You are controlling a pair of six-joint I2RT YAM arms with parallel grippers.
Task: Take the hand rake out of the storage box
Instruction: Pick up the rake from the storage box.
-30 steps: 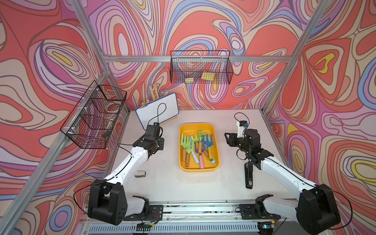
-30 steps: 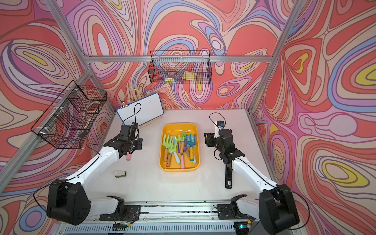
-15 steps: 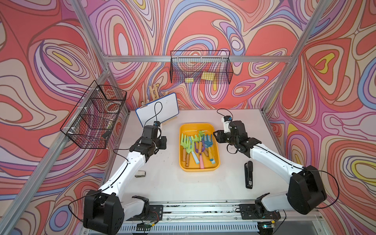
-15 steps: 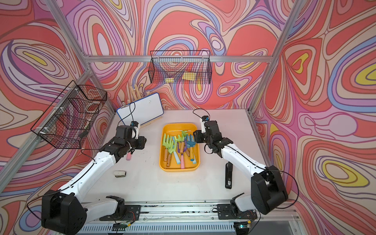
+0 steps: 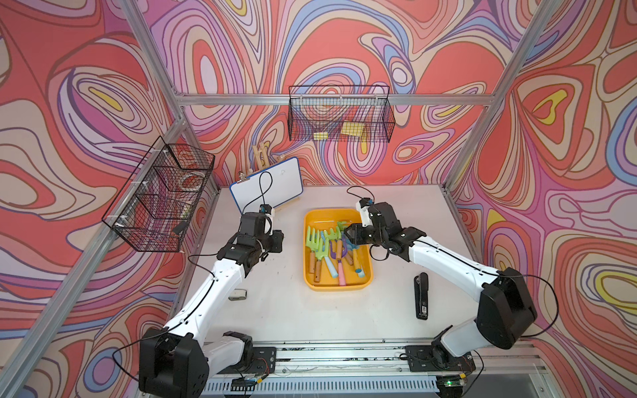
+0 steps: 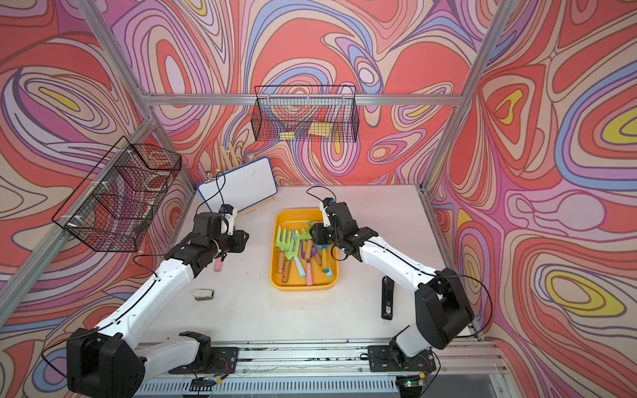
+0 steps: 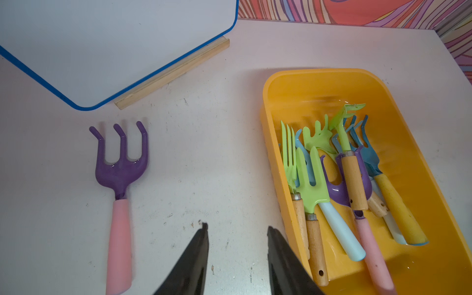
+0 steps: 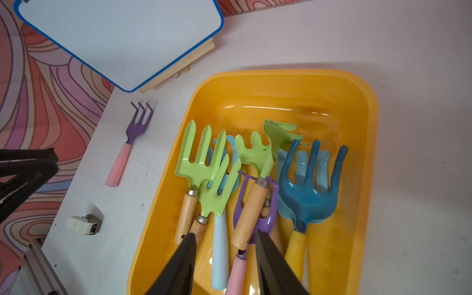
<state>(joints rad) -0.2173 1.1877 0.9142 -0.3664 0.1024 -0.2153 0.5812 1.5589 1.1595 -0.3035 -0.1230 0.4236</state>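
Your right fingers [image 8: 270,268] are hovering, spread, over the storage box [image 8: 281,76]; left fingers [image 7: 191,268] spread above the desk [image 7: 204,153].

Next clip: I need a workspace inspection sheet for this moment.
Surface: white table, scuffed.
Job's things: yellow box holds a pile of rakes, green, blue and purple; one purple rake lies on the table outside it.
Clutter: whiteboard at the back; black tool; small white object.
Grippers: left gripper open, empty, above bare table beside the box; right gripper open over the handles in the box, nothing held.
Cables: a black cable loops off each wrist.
Surroundings: back basket and side basket, both wire, on patterned walls; metal frame.
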